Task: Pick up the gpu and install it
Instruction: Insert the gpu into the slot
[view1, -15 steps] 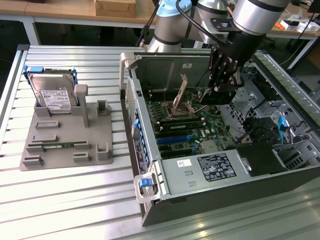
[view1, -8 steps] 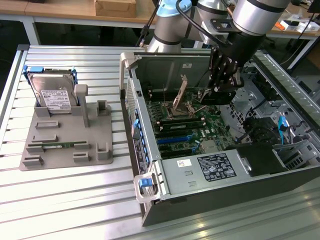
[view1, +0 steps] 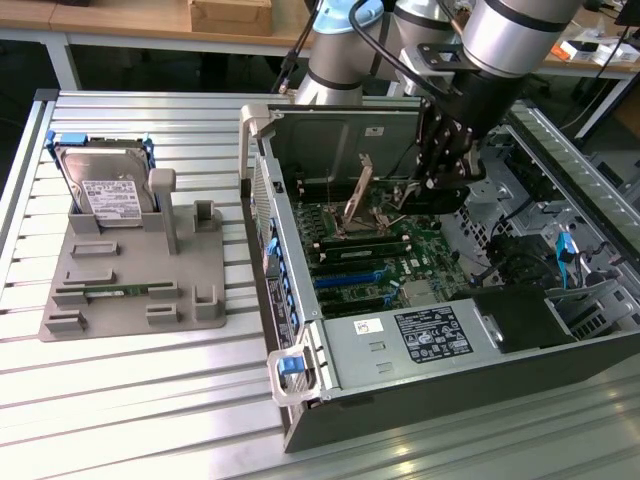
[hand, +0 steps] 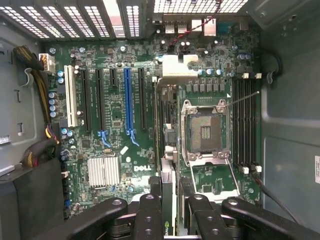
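The gripper (view1: 447, 172) hangs inside the open computer case (view1: 420, 390), right above the motherboard (view1: 385, 262). In the wrist view its black fingers (hand: 150, 217) are pinched about halfway in on the gpu (hand: 167, 175), a thin dark card seen edge-on, standing upright between them and reaching out over the motherboard. The card hangs beside the open CPU socket (hand: 206, 131), and whether its lower edge touches the motherboard I cannot tell.

On the motherboard, white "DELL" lettering (hand: 141, 168) sits beside a finned silver heatsink (hand: 103, 171). Farther from the socket run the expansion slots: a long blue slot (hand: 128, 105), black ones either side of it, and a white slot (hand: 71, 102) nearest the bundle of yellow and black cables (hand: 37, 57). On the socket's other side lie the black memory slots (hand: 245, 125).

In the exterior view, a white sticker (view1: 368, 325) on the case's grey front section carries a handwritten mark that may be a "5", and beside it a black label (view1: 432, 335) holds fine print too small to read. Close beside the case, toward the exterior view's left, a grey holder tray (view1: 130, 285) stands on the slatted aluminium table (view1: 140, 400), with a silver hard drive (view1: 105, 185) in a blue frame propped upright in it, its white label unreadable, and a narrow green memory stick (view1: 115, 291) lying in a slot.
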